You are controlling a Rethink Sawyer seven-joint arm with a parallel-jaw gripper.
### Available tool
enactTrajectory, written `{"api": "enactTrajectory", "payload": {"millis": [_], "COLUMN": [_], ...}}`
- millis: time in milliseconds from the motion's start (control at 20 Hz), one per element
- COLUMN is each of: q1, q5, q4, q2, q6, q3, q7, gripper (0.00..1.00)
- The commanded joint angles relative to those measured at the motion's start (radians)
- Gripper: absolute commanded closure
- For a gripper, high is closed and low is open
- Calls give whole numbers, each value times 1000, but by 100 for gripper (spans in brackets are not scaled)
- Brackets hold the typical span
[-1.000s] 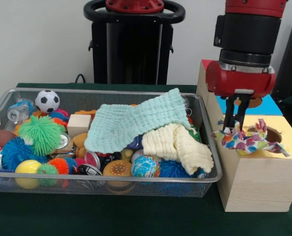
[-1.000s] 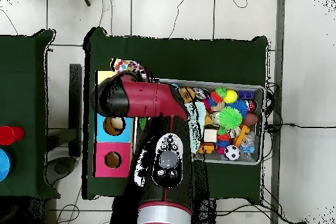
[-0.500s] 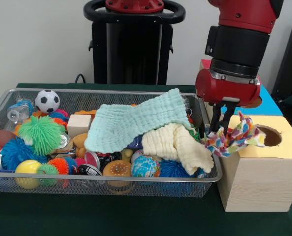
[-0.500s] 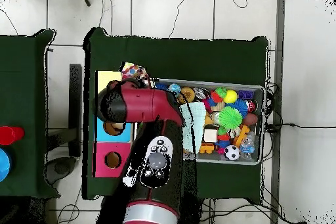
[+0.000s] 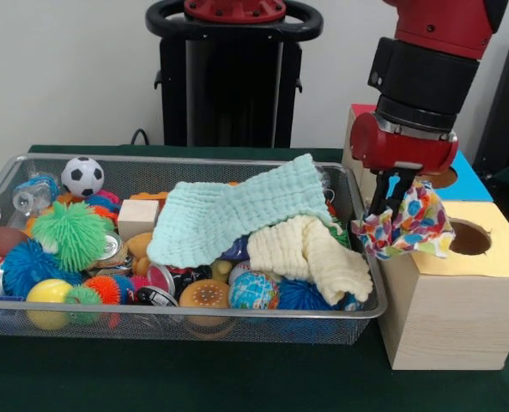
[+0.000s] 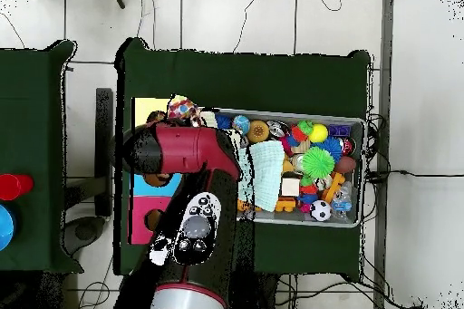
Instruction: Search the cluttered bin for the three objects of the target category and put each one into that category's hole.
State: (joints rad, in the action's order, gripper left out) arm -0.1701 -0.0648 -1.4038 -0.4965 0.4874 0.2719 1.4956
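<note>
A multicoloured patterned cloth point(image 5: 409, 227) hangs bunched from my gripper point(image 5: 395, 204), which is shut on its top. It dangles just above the left edge of the wooden box's yellow top, left of the round hole point(image 5: 469, 238). In the overhead view the cloth point(image 6: 181, 109) peeks out beside the red arm point(image 6: 181, 149), which hides the gripper. Inside the wire bin point(image 5: 5, 184) a mint cloth point(image 5: 237, 210) lies spread over the clutter, with a cream cloth point(image 5: 310, 253) beside it at the right end.
The wooden box point(image 5: 443, 318) stands right of the bin, with a blue section and another hole point(image 5: 443, 179) behind the yellow one. The bin holds a soccer ball point(image 5: 82, 175), spiky balls point(image 5: 68, 233), a wooden block point(image 5: 137, 216) and cans.
The patterned cloth, already in my gripper, lay spread on the yellow box top; my gripper has swung it slightly toward the bin, then back, and it now hangs bunched above the box edge.
</note>
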Motion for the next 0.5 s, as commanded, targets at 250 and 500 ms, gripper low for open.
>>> {"api": "enactTrajectory", "payload": {"millis": [250, 500], "q1": [6, 8], "q5": [-69, -70], "q4": [-38, 9], "q2": [13, 12], "q6": [114, 113], "q3": [-38, -35], "q7": [245, 237], "gripper": [100, 100]}}
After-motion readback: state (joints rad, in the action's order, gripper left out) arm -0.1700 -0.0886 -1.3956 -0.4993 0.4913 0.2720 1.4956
